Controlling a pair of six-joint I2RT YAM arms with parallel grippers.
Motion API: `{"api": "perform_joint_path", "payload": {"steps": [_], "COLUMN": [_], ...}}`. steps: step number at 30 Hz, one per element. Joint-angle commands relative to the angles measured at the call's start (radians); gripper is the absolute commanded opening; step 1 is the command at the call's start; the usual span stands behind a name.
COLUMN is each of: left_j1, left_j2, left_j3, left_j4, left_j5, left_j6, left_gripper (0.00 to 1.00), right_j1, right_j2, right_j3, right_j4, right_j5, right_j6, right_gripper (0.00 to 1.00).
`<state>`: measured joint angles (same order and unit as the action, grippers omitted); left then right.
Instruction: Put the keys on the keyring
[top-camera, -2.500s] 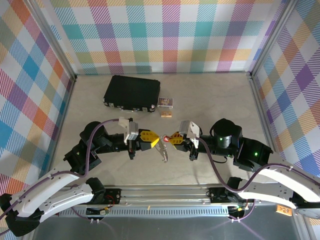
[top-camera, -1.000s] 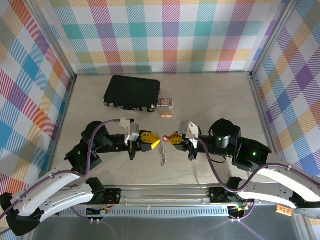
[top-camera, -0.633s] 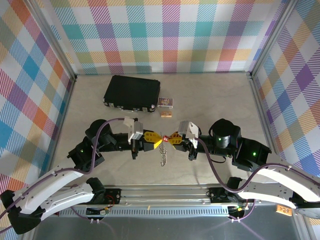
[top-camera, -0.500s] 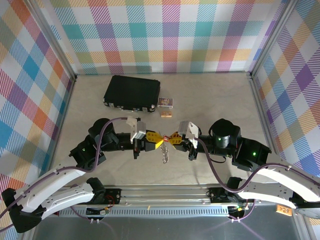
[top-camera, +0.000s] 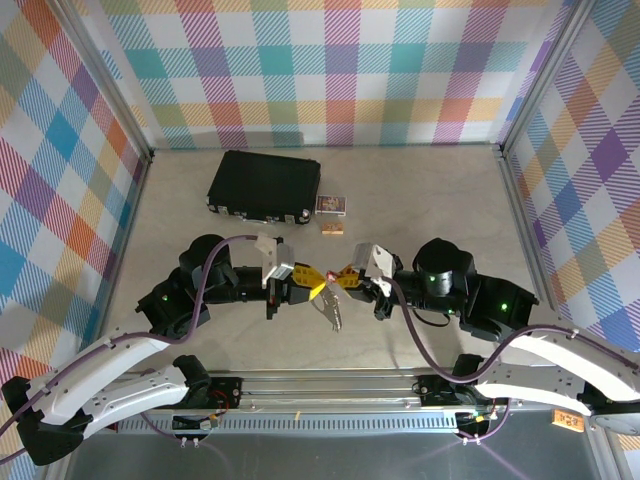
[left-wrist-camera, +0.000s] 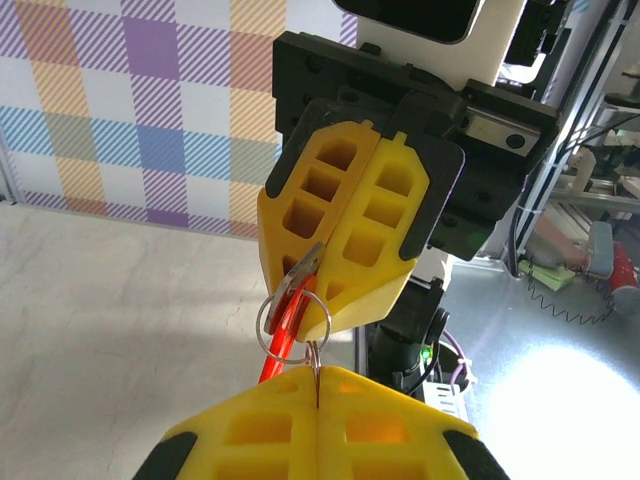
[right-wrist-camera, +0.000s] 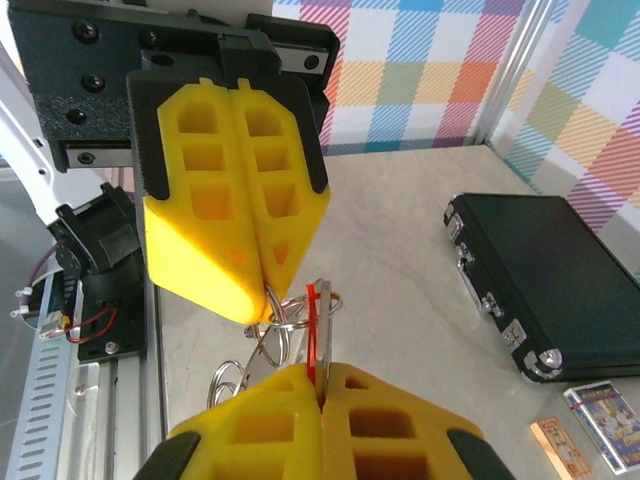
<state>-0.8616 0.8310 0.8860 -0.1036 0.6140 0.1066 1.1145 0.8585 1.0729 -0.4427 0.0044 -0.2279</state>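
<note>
My left fingers (left-wrist-camera: 260, 430) clamped on bunch of flat silvery metal keys (top-camera: 334, 318), dangling above bench (top-camera: 420, 200); right fingers (right-wrist-camera: 390, 420) clamp small red plastic keyring tag (right-wrist-camera: 312, 335) edge-on, tips meeting, presumably for threading.

Two claws (top-camera: 316, 288) (top-camera: 340, 281), one keyring (right-wrist-camera: 312, 330), one black case (top-camera: 265, 185).

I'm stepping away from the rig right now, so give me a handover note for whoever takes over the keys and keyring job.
Left tool: shut, pinching the keys by a thin ring; they dangle below its tips.
Right tool: shut on the keyring by its red tag.
The tools meet tip to tip over the table.
Done: both items gripped and held together.
Left: can't tell whether the keys are threaded on; check, finish, release.
</note>
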Motion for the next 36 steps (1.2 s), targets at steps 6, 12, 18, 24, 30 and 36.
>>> {"api": "perform_joint_path", "payload": {"steps": [6, 12, 18, 24, 30, 36], "left_j1": [-0.005, -0.005, -0.005, -0.005, -0.006, -0.005], "left_j2": [-0.065, -0.138, -0.197, -0.201, -0.189, -0.172], "left_j3": [-0.084, -0.155, -0.205, -0.246, -0.278, -0.289], "left_j4": [0.084, 0.131, 0.136, 0.133, 0.112, 0.082], "left_j5": [-0.084, -0.238, -0.338, -0.392, -0.458, -0.565], "left_j6": [-0.024, -0.054, -0.088, -0.137, -0.171, -0.182], "left_gripper": [0.15, 0.4, 0.56, 0.68, 1.0, 1.0], "right_j1": [0.006, 0.005, 0.005, -0.053, -0.169, -0.308], "right_j2": [0.037, 0.102, 0.162, 0.218, 0.259, 0.318], "right_j3": [0.073, 0.112, 0.139, 0.159, 0.147, 0.141], "right_j4": [-0.03, -0.066, -0.094, -0.144, -0.174, -0.197], "right_j5": [0.068, 0.12, 0.184, 0.202, 0.134, 0.055], "right_j6": [-0.021, -0.009, 0.008, 0.073, 0.176, 0.249], "right_gripper": [0.0, 0.0, 0.0, 0.0, 0.0, 0.0]}}
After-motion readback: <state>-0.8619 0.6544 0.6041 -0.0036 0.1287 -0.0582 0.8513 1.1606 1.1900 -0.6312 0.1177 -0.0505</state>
